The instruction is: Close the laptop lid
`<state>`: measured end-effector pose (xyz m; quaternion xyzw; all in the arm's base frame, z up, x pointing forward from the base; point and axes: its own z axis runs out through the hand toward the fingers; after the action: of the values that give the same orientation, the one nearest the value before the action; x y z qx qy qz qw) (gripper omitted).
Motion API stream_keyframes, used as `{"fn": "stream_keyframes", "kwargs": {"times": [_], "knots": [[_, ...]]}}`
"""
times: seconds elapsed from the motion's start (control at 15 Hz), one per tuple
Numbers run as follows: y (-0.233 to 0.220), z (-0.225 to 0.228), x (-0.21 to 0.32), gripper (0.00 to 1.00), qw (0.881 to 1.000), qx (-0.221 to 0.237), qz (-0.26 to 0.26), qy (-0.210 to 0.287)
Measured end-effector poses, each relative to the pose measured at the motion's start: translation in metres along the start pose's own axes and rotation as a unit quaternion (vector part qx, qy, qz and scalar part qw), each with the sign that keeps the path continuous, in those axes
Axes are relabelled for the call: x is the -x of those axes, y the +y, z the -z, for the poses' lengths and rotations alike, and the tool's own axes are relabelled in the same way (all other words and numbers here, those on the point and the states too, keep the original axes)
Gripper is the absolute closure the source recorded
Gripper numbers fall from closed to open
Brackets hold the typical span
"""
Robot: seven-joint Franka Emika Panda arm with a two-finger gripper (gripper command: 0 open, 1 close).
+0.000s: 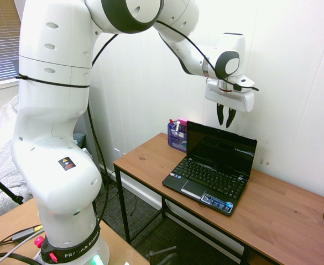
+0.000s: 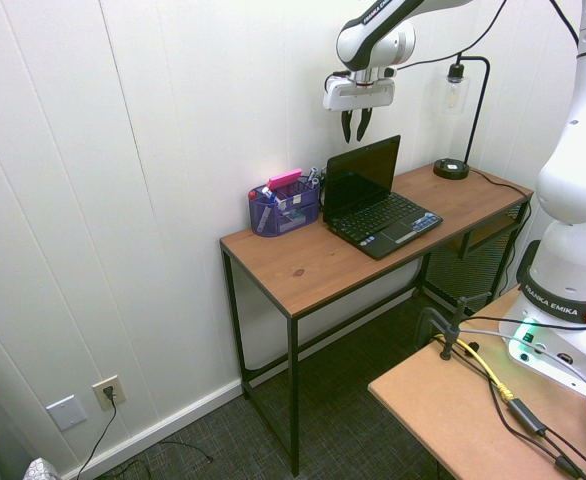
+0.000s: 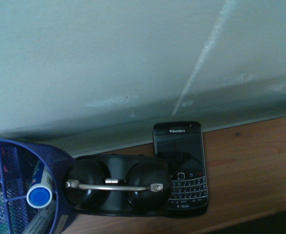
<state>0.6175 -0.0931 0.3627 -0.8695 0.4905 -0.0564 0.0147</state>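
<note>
A wooden table [image 1: 288, 205] is carrying an open black laptop [image 2: 381, 215], a purple pen holder [image 2: 284, 208], a BlackBerry phone [image 3: 180, 168] and a lamp [image 2: 451, 169].

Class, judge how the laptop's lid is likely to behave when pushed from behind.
The laptop lid looks like a thin, stiff panel, so it should probably swing rather than bend. Being joined along the keyboard's back edge, it will likely fold down over the keys.
</note>
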Motion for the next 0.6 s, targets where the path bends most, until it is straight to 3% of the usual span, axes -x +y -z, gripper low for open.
{"fn": "stream_keyframes", "kwargs": {"times": [0.6], "knots": [[0.026, -0.029, 0.004, 1.0, 0.999, 0.025, -0.007, -0.025]]}}
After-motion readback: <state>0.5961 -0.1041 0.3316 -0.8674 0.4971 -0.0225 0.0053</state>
